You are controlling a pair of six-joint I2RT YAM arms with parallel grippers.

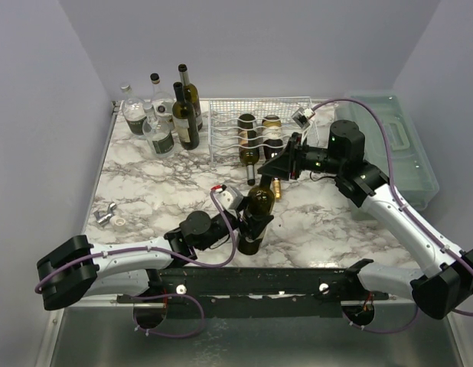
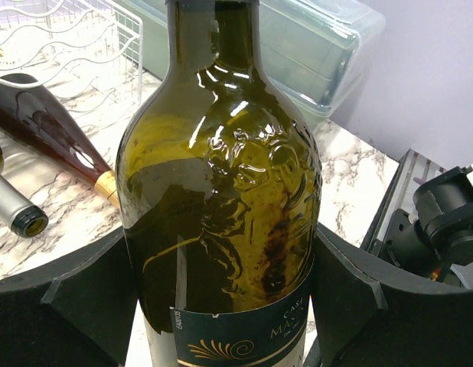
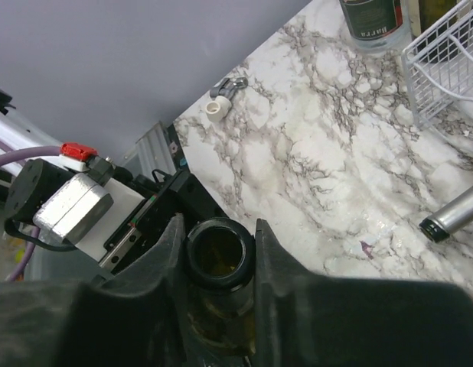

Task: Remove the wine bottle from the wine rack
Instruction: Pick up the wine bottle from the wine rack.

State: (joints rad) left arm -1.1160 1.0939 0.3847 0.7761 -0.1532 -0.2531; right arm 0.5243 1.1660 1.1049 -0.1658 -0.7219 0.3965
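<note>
Near the table edge (image 1: 313,256) — left hand (image 2: 225,313), right hand (image 3: 219,256) clamp upright wine bottle (image 2: 221,199).

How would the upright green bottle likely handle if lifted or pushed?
Probably rigid and fragile: the green bottle looks like glass. Likely slippery: its surface is glossy, and the left end effector pinches its round body. Apt to tip if released, being tall and upright, though the right end effector clamps its neck.
</note>
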